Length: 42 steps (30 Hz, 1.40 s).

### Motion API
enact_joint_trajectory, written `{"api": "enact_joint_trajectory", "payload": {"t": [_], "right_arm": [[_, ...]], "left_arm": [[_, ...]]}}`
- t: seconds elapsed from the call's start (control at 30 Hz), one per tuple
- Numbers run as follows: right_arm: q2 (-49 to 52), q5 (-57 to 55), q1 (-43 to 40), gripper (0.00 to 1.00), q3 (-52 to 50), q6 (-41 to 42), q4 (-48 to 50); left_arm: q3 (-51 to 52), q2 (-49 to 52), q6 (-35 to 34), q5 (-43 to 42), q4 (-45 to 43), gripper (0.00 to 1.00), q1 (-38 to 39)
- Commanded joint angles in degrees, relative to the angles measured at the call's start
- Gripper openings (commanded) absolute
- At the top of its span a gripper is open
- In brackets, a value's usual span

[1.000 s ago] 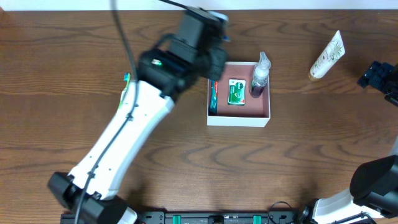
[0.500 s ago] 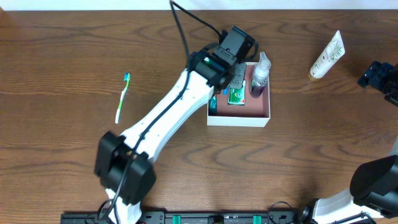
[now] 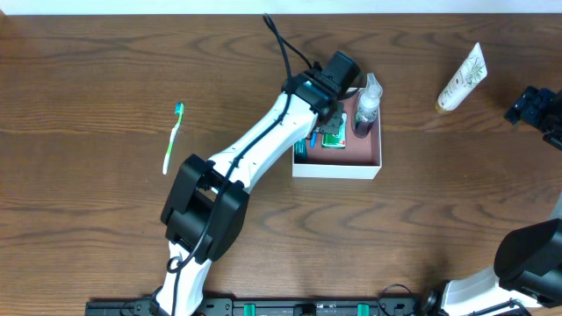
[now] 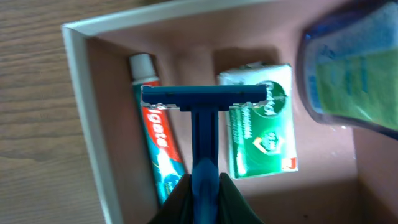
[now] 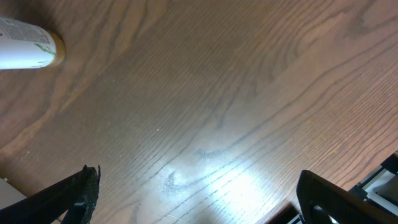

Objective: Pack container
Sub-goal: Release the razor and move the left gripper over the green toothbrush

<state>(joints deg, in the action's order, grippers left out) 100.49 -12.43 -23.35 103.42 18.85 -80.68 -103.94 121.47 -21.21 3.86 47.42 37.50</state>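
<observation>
Container (image 3: pixel 337 170) is placed on counter (image 3: pixel 88 219), 2 o'clock from centre. The left wrist view shows blue razor (image 4: pixel 203 99) clenched in left gripper (image 4: pixel 204 193) jaws, over toothpaste (image 4: pixel 155 143) and green soap box (image 4: pixel 261 134). Right gripper (image 5: pixel 198 180) jaws are spread wide, with tube (image 5: pixel 25 50) at 10 o'clock.

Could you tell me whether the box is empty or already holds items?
Partly filled: toothpaste, a green packet and a bottle are inside; the left gripper holds the razor over the box.
</observation>
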Motion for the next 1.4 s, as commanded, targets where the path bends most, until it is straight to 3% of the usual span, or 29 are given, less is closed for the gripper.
{"api": "enact_joint_trajectory", "payload": {"t": [0.0, 0.8, 0.83, 1.13, 1.37], "right_arm": [[0.02, -0.2, -0.26, 0.99, -0.09, 0.81, 0.13], [0.02, -0.2, -0.26, 0.99, -0.09, 0.81, 0.13], [0.02, -0.2, -0.26, 0.99, -0.09, 0.81, 0.13], [0.02, -0.2, -0.26, 0.99, -0.09, 0.81, 0.13], [0.02, -0.2, -0.26, 0.99, -0.09, 0.81, 0.13]], "left_arm": [[0.11, 1.18, -0.59, 1.14, 0.0, 0.14, -2.23], [-0.11, 0.59, 2.08, -1.99, 0.07, 0.17, -3.56], [-0.37, -0.33, 2.08, -2.38, 0.26, 0.22, -3.56], [-1.9, -13.84, 7.74, 2.1, 6.71, 0.37, -6.4], [-1.75, -17.99, 16.72, 4.79, 16.2, 0.65, -18.36]]}}
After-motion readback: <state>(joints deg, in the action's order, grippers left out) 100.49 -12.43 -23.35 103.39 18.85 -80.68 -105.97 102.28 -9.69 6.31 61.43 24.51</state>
